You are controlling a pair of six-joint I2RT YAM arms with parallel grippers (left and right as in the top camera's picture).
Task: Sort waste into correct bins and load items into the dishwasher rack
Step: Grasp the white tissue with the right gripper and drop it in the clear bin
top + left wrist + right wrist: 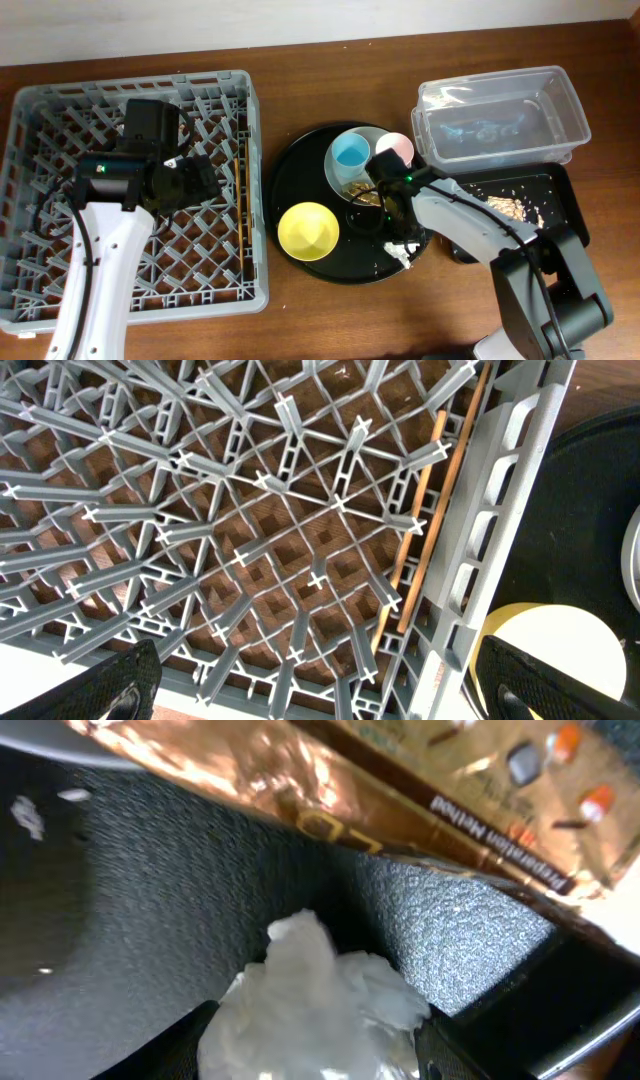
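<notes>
- Napkin (320,1000): a crumpled wad on the round tray (300,170), at its near right rim, straight between the fingers of the right gripper (315,1055).
- Flanked closely on both sides by those fingers; cannot tell whether pinched or only bracketed.
- No clear long axis to the wad, so probably no wrist turn needed.
- Wrapper (420,790): just beyond the napkin, long axis slanting across the wrist view.
- Tub (500,115): farther out and to the right of the right gripper, well apart; likely goal for the napkin.
- Black bin (572,200): nearer, just to the right, already holding scraps (510,205).
- Left gripper (330,690): spread wide, empty, over the rack (500,560) near the chopsticks (413,530); well apart from the napkin, so right arm nearer.
</notes>
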